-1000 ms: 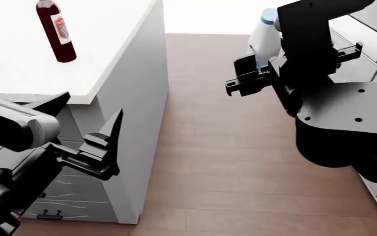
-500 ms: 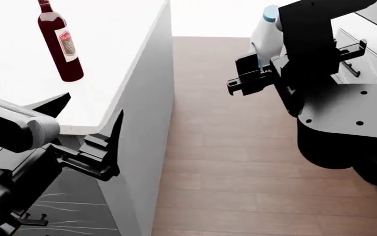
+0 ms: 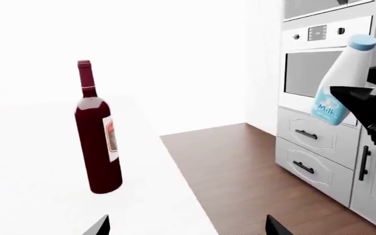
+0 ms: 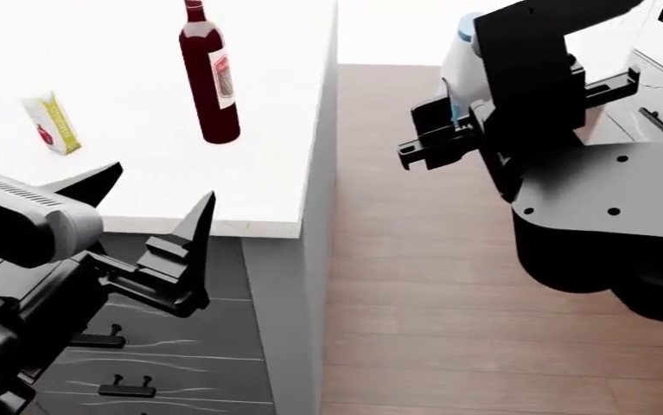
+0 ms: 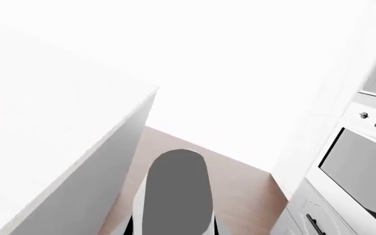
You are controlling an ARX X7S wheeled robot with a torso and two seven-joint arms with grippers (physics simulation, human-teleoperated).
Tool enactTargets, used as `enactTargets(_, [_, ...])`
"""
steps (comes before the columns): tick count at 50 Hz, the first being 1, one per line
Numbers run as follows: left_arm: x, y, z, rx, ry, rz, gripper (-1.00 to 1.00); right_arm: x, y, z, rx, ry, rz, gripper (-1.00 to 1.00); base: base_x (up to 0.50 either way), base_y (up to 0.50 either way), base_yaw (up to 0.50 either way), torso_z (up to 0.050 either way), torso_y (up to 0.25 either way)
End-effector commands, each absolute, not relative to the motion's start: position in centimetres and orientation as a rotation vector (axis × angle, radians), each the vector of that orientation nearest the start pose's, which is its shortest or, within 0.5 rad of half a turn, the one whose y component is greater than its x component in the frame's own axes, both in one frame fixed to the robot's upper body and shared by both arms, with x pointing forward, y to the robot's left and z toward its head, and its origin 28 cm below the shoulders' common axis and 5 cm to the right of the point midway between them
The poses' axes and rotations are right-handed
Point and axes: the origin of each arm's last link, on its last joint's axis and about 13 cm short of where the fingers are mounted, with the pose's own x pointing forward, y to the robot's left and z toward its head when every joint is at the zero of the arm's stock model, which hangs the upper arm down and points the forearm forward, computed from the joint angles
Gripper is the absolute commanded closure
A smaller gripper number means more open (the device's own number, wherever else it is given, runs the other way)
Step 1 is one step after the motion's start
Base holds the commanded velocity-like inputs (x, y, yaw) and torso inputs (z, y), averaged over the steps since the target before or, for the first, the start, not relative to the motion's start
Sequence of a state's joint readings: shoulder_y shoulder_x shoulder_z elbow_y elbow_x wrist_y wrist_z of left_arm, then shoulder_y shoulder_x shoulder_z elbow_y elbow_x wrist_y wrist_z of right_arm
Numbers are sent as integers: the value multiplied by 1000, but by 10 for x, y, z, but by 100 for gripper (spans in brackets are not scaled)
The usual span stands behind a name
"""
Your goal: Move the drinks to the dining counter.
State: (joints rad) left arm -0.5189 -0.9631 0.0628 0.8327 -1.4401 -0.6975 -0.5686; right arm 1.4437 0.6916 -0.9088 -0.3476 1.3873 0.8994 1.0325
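A brown wooden floor (image 4: 400,285) runs past a built-in oven (image 3: 318,63) on the right, with pale drawers (image 3: 309,152) carrying dark handles stacked beneath it.

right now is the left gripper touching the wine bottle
Apart. The head view shows the open left gripper at the counter's near edge, with bare white countertop between it and the upright wine bottle.

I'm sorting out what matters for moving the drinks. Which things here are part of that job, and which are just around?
Part of the job:
wine bottle
juice carton
milk bottle, held in the right tool
white counter

Just around:
oven
cabinet drawers
wood floor
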Motion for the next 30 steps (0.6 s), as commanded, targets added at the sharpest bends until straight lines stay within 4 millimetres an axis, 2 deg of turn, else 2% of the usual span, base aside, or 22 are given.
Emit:
enactTargets(1, [175, 259, 243, 42, -97, -359, -100, 268, -90, 302, -401, -82, -21, 100, -499, -25, 0, 0, 0])
enactTargets(30, [175, 259, 244, 48, -97, -362, -100, 265, -92, 300, -399, -84, -13, 100, -499, -25, 0, 0, 1])
